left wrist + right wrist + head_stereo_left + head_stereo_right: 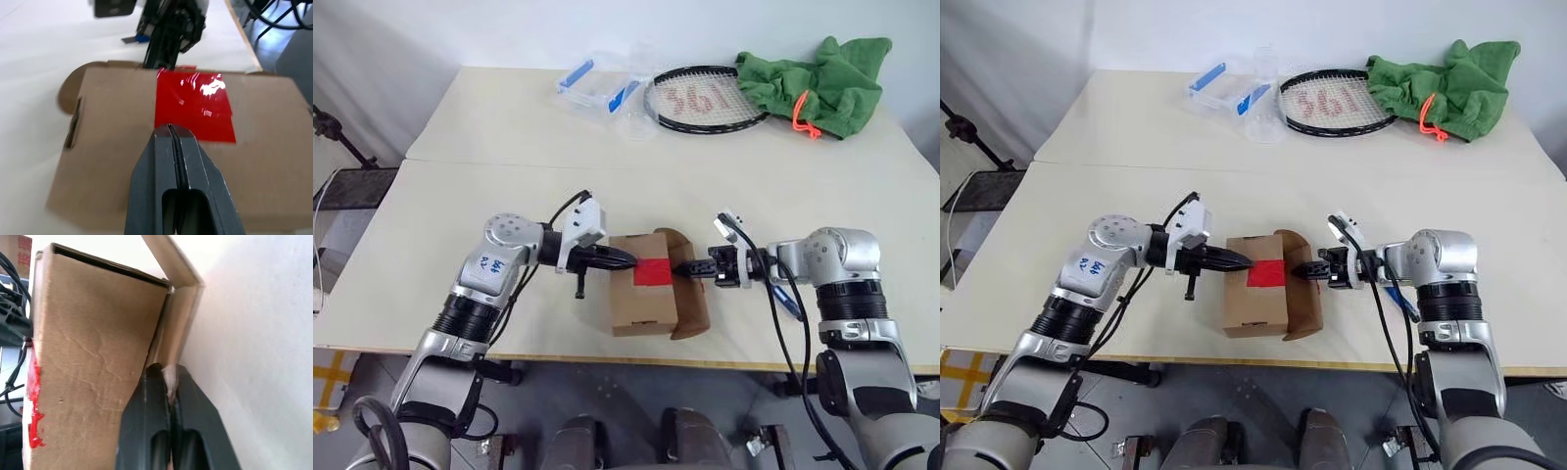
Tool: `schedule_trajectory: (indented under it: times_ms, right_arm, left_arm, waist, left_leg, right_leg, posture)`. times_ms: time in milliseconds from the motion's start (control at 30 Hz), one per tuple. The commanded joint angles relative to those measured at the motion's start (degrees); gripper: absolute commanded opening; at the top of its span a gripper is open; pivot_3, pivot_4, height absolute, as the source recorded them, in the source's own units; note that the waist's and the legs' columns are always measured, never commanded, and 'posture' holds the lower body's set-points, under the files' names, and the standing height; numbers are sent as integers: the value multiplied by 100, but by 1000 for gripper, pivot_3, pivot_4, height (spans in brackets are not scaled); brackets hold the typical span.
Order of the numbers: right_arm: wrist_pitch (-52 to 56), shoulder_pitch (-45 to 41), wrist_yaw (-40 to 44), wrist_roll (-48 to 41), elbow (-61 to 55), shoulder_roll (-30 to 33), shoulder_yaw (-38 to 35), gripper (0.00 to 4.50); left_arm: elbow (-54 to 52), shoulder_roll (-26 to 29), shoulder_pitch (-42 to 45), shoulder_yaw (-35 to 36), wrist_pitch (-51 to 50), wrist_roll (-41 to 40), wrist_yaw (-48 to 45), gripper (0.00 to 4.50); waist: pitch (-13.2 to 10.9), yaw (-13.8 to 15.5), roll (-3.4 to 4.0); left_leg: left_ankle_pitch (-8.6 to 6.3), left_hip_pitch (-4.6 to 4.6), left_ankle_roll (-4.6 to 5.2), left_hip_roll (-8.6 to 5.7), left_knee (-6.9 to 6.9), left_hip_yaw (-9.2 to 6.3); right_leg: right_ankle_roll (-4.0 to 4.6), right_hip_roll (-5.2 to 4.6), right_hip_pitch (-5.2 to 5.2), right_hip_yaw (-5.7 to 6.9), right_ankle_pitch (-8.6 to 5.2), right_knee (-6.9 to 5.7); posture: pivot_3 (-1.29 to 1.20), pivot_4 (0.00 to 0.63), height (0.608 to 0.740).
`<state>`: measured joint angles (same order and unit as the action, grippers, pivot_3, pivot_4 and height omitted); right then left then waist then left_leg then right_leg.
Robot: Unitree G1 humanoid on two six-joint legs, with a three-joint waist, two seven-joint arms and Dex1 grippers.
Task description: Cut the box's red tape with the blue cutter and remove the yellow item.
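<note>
Cardboard box (641, 294): brown, on the pale worktop (460, 284) between the two tools, near the front edge.
Red tape (653, 271): glossy strip across the box top, just ahead of the left tool's tip; in the right wrist view its edge looks torn along the box corner.
Flap (689, 294): hinged open on the side of the box facing the right tool, standing away from the box wall.
Left tool (625, 259): fingers clenched together with nothing between them, tip resting on the box top at the near edge of the tape.
Right tool (682, 268): fingers pinched on the edge of the open flap, reaching in from the side opposite the left tool.
Blue cutter (786, 301): lying on the worktop behind the right tool, beside that arm's wrist, partly hidden by a cable.
Far side, well beyond both tools: clear container with blue clips (597, 86), racket (708, 101), green cloth bag (822, 83) with an orange cord.
Yellow item: cannot tell where it is from these views.
</note>
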<state>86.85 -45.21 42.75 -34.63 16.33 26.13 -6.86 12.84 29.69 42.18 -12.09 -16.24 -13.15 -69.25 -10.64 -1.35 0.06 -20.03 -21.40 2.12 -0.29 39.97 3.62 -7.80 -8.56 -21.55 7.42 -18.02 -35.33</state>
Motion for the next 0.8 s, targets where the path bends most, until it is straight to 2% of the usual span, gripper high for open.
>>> schedule_trajectory:
  times_ms: [33,300,633,800]
  right_arm:
    - [455,93,-284,-264,-764,-116,-428,46]
    - [565,127,-1077,-1162,-1752,-112,-646,46]
    - [565,-372,-2924,-2817,-1912,648,-330,46]
    - [565,-916,-4132,-4057,-1689,1276,-55,46]
  left_arm:
    - [128,146,-72,-74,77,204,-58,0]
    - [116,50,-111,-198,181,206,-82,0]
    - [273,-190,-17,-151,362,182,-9,0]
    - [366,-341,-27,-59,562,165,113,0]
  waist:
    - [0,2,1]
    - [-2,13,3]
    - [-7,142,12]
    - [-9,139,14]
  left_leg:
    - [0,0,0,-1,0,0]
    - [0,-2,0,-2,-3,-2]
    - [-1,-8,1,-3,-1,-2]
    - [-2,-18,5,-5,-3,-6]
  right_leg:
    - [0,0,0,-1,0,0]
    - [0,0,-3,0,0,1]
    - [0,-3,-4,1,0,10]
    - [0,-4,-4,9,0,25]
  posture:
    - [0,150,740]
    - [0,150,740]
    - [0,150,740]
    - [0,150,740]
